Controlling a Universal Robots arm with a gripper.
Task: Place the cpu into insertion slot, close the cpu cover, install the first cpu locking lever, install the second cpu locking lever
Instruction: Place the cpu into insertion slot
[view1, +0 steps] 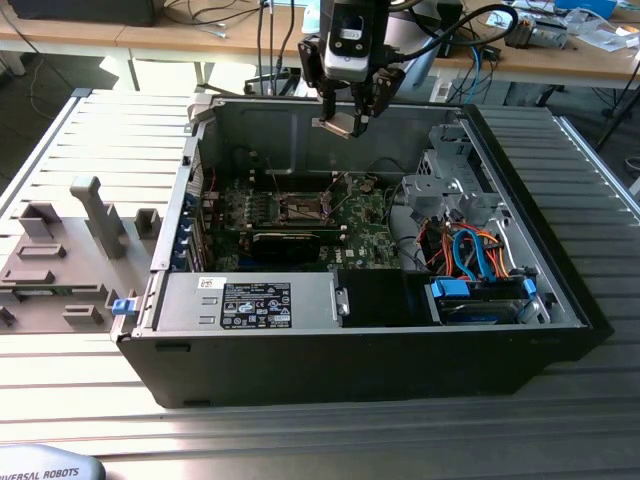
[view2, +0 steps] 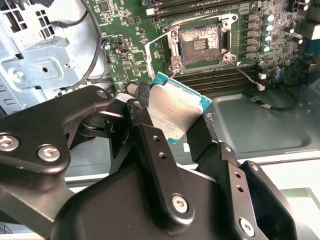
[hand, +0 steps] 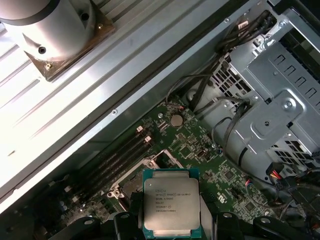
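I have the claw (view1: 345, 115) closed on the cpu (view1: 338, 126), with the chip pinched by two opposite edges between the black fingers (view2: 150, 142). In the exterior view it hangs high over the far wall of the open computer case (view1: 560, 300), which lies on the ribbed table (view1: 90, 150). The chip is well above the motherboard (view1: 370, 225), touching nothing but the claw.

The insertion slot (view1: 300, 207) sits on the board below and nearer than the chip, just beyond the black card (view1: 290, 243). The drive cage (view1: 445, 180) and a bundle of orange and blue cables (view1: 475, 255) are off to the exterior view's right.

The second wrist view gives me what the exterior one cannot. It shows the chip's tilt, one green-edged corner (view2: 161, 77) reaching out past the fingers. It also shows the insertion slot (view2: 200, 44) lying open with its field of contacts bare, clearly apart from the chip.

The first wrist view looks along the claw from the other side. There I see the cpu (hand: 171, 207) with its dull silver top facing the camera, and a finger (hand: 126, 222) on either side. The slot (hand: 131, 184) is partly hidden behind it. That view also picks up a coin cell (hand: 176, 120) on the board and the perforated drive cage (hand: 280, 95).
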